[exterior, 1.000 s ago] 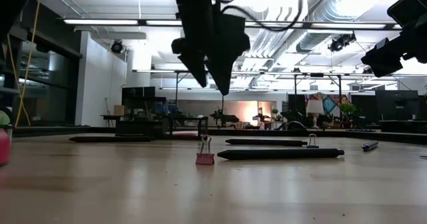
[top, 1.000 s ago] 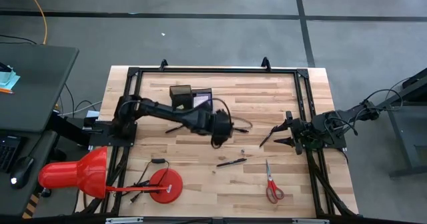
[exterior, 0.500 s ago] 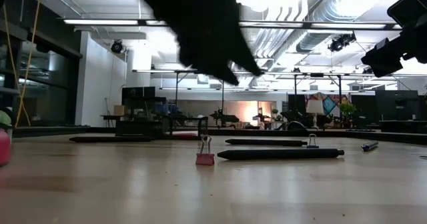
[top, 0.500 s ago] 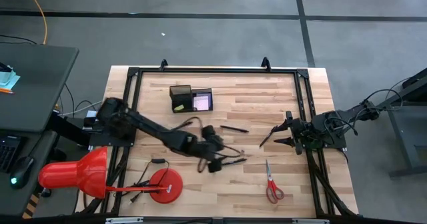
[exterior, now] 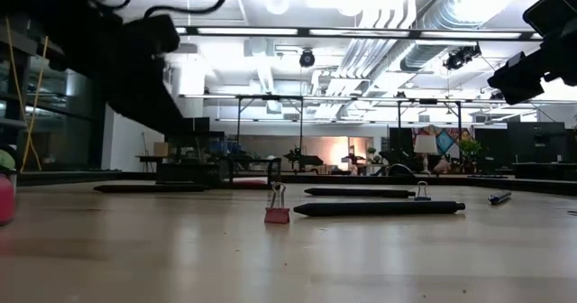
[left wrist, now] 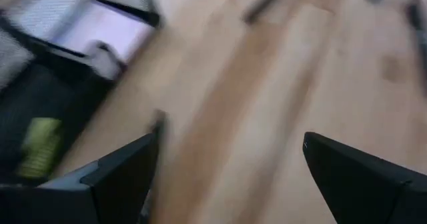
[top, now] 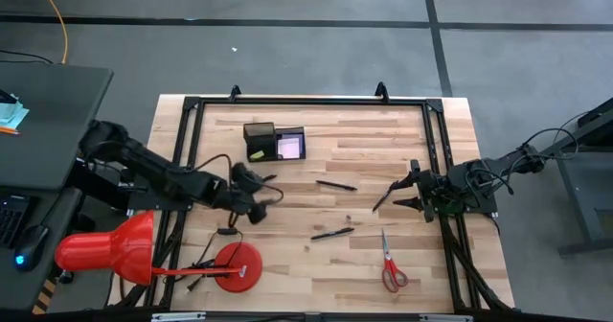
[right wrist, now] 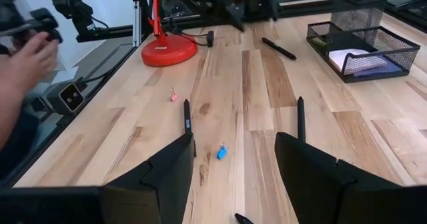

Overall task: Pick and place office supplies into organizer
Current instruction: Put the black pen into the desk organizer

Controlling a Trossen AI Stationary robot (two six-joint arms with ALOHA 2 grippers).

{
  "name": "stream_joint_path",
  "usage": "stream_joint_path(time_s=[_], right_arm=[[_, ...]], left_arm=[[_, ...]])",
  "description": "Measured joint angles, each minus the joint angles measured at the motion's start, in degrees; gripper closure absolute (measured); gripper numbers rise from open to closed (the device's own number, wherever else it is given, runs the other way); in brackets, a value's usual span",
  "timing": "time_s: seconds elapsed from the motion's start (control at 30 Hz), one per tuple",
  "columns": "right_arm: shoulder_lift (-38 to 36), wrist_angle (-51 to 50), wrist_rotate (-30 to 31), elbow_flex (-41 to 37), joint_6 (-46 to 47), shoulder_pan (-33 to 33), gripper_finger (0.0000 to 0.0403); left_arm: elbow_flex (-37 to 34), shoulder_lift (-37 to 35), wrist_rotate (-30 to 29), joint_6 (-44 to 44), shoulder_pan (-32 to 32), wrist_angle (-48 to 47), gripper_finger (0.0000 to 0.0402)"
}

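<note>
My left gripper [top: 268, 194] [left wrist: 231, 141] hangs open over bare wood left of centre, on the near side of the organizer [top: 275, 142], and holds nothing. The black mesh organizer [left wrist: 73, 71] has a pale sticky-note pad [top: 290, 147] in one compartment and a yellow-green piece [left wrist: 40, 147] in the other. My right gripper [top: 395, 195] [right wrist: 233, 139] waits open at the table's right side. Black pens lie flat on the wood [top: 335, 185] [top: 332, 233], with a third [top: 382, 199] just off the right fingertips. Red-handled scissors [top: 391, 264] lie near the near right corner.
A red desk lamp's round base [top: 239, 264] and shade [top: 101, 245] sit at the near left corner. A pink binder clip [exterior: 277, 215] [right wrist: 173, 96] and a blue one [right wrist: 221, 151] lie mid-table. A person's hand [right wrist: 27, 57] shows beyond the table's near edge.
My left arm swung from the table's middle toward the near edge, over the near pen, then drew back toward the left edge and folded in. The pens, the scissors and the organizer stayed where they were. My right arm kept still.
</note>
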Motion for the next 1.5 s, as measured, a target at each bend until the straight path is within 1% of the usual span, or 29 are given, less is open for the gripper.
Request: stream_joint_path(time_s=[0.07, 0.17, 0.37, 0.4, 0.47, 0.57, 0.77, 0.9, 1.03, 1.13, 1.23, 1.4, 1.5], right_arm=[[0.0, -0.02, -0.04, 0.0, -0.06, 0.0, 0.0196], [0.01, -0.03, -0.07, 0.0, -0.01, 0.02, 0.0196], [0.0, -0.02, -0.11, 0.0, -0.02, 0.0, 0.0196], [0.0, -0.02, -0.17, 0.0, -0.06, 0.02, 0.0196], [0.0, -0.02, -0.16, 0.0, -0.02, 0.01, 0.0196], [0.0, -0.02, -0.17, 0.0, -0.05, 0.01, 0.0196], [0.0, -0.02, -0.19, 0.0, -0.06, 0.02, 0.0196], [0.0, -0.02, -0.19, 0.0, -0.05, 0.0, 0.0197], [0.0, -0.02, -0.17, 0.0, 0.0, 0.02, 0.0196], [0.0, -0.02, -0.19, 0.0, -0.01, 0.0, 0.0197], [0.0, -0.01, -0.18, 0.0, -0.06, 0.01, 0.0196], [0.0, -0.02, -0.18, 0.0, -0.01, 0.01, 0.0197], [0.0, -0.02, -0.18, 0.0, -0.06, 0.0, 0.0196]], left_arm=[[-3.0, -0.64, -2.82, -1.21, 0.07, 3.79, 0.0041], [-7.96, -0.55, -5.42, -2.21, -0.1, 11.11, 0.0041], [-19.56, -0.55, -7.78, -2.65, -0.04, 32.74, 0.0041], [-21.26, -0.57, -9.16, -3.28, -0.09, 35.98, 0.0041], [-23.99, -0.57, -13.04, -5.72, -0.06, 39.57, 0.0041], [-24.98, -0.57, -16.26, -6.59, -0.01, 40.41, 0.0041], [-24.98, -0.55, -16.79, -5.52, -0.01, 39.46, 0.0041], [-24.98, -0.53, -13.89, 0.29, -0.05, 40.23, 0.0041], [-26.68, -0.5, -13.04, 0.85, -0.55, 41.97, 0.0041], [-29.26, -0.5, -10.7, -0.1, -0.54, 45.42, 0.0041], [-29.76, -0.35, -9.09, -0.67, -0.54, 44.35, 0.0041], [-29.5, -0.37, -6.91, 2.11, -0.41, 44.35, 0.0041], [-28.76, -0.37, -5.05, 2.09, -0.36, 41.73, 0.0041]])
